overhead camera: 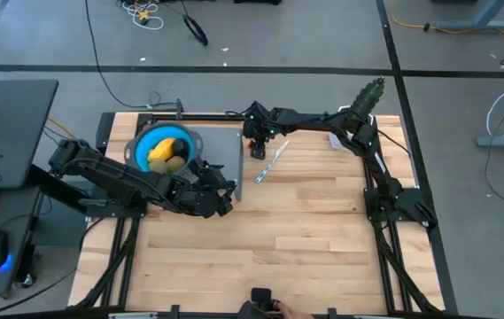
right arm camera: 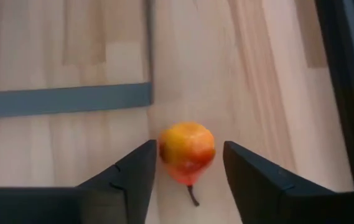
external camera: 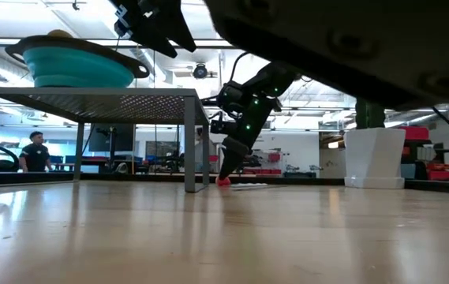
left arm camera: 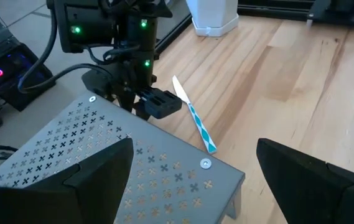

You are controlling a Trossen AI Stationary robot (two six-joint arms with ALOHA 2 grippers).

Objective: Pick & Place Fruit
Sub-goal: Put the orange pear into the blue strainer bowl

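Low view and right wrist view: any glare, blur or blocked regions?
Low view: bright ceiling lights wash out the top, the wood table carries a soft sheen, and a dark out-of-focus arm blocks the upper right. Right wrist view: the orange-red fruit looks soft between the open right gripper fingers; wood grain is smeared.

arms: two, dark matte black, jointed segments
right gripper [left arm camera: 140,102]: boxy black body, green status lights, black cables
left gripper [left arm camera: 192,180] fingers [left arm camera: 96,177]: broad, black, wedge-shaped
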